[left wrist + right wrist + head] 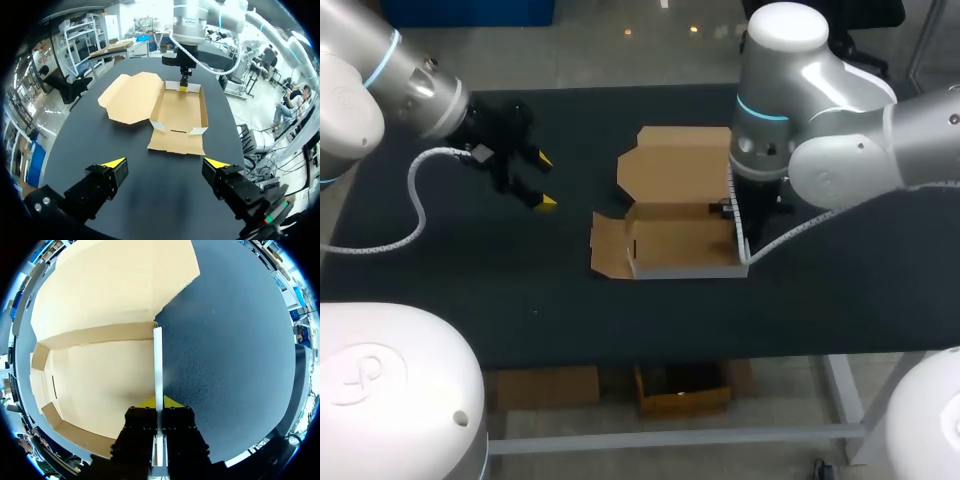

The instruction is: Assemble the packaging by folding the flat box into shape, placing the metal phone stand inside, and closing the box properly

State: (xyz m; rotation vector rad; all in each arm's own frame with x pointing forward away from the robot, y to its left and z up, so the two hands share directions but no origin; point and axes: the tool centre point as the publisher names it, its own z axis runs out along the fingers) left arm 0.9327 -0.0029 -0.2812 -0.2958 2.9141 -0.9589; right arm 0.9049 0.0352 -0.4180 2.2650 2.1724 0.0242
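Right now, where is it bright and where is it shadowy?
Head view: the right arm gleams white, the table looks dark, and the cardboard box is darker along its back wall. Right wrist view: the box's inside looks pale and bright beside the right claw.

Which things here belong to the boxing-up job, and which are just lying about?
Job: cardboard box, lid open; its side wall, pinched by right claw; left claw, open, off the box.
Just there: black table underneath. No phone stand in view.
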